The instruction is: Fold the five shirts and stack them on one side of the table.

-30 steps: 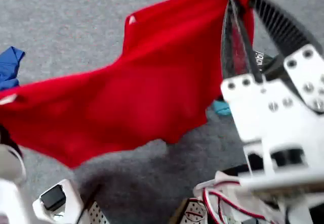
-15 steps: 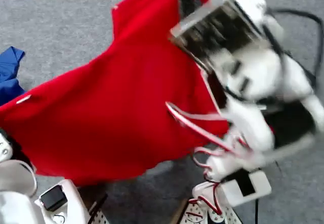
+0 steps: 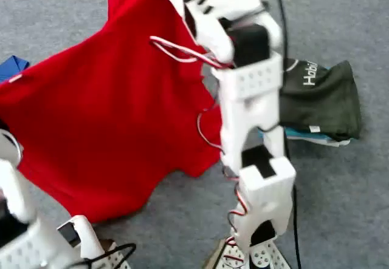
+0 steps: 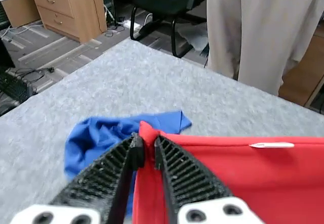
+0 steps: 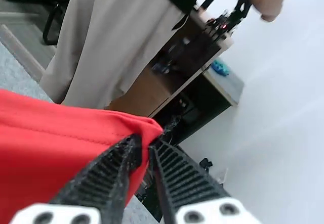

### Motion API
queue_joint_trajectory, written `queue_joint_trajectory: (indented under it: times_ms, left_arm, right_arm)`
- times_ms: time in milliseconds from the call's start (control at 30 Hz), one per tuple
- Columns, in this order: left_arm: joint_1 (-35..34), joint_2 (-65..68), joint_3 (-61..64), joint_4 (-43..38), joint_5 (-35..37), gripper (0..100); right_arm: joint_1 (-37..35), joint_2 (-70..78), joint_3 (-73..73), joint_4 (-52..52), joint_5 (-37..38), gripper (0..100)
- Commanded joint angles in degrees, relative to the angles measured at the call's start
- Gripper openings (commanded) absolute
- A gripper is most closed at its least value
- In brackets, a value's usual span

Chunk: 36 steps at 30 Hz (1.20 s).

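The left jaws and the right jaws each pinch a corner of the red shirt (image 3: 115,117), holding it spread wide over the gray bench (image 3: 340,184), with a blue shirt (image 4: 96,135) near one end and a folded dark shirt (image 3: 322,99) at the other.

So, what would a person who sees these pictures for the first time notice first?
The red shirt, held up over the left half of the table, catches the eye first; the left gripper and the right gripper each pinch a corner of it. A folded dark green shirt lies on the right, a crumpled blue shirt on the left.
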Motion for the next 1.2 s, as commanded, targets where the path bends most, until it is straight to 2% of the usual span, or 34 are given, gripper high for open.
queue_joint_trajectory:
  times_ms: [0, 67, 133, 267, 400, 567, 733, 867, 1033, 1167]
  left_arm:
    - [-0.2, 0.1, 12.0, -20.6, 2.6, 2]
    - [-0.2, 0.1, 16.8, -29.2, 2.8, 2]
    - [-0.1, 0.2, 19.2, -34.1, 2.6, 2]
    - [-0.2, 4.3, 18.0, -34.9, 2.5, 2]
    - [-0.5, 14.2, 12.6, -34.5, 2.8, 2]
    - [-0.2, 27.0, -2.3, -25.8, 3.1, 2]
    - [-0.2, 32.7, -12.5, -14.4, 4.1, 2]
    - [-0.2, 32.7, -12.8, -9.5, 4.0, 2]
    - [0.4, 31.1, -12.8, -1.4, 1.1, 2]
    - [4.0, 24.1, -7.8, 5.7, -0.9, 2]
  right_arm:
    - [-0.2, 3.6, -0.3, -6.1, -2.5, 0.4]
    - [0.0, 5.8, -0.3, -8.4, -5.5, 0.4]
    - [0.7, 7.6, -0.3, -9.9, -8.0, 0.4]
    - [1.3, 9.4, -0.3, -10.3, -10.8, 0.4]
    - [1.7, 9.5, 0.0, -10.4, -10.8, 0.4]
    - [1.7, 9.7, 0.1, -10.5, -11.0, 0.4]
    - [1.8, 11.7, -0.4, -11.2, -16.8, 0.4]
    - [2.6, 12.2, 0.0, -9.8, -18.1, 0.4]
    - [3.8, 12.0, -2.1, 0.6, -16.9, 0.4]
    - [4.2, 12.3, -5.8, 8.0, -14.0, 0.4]
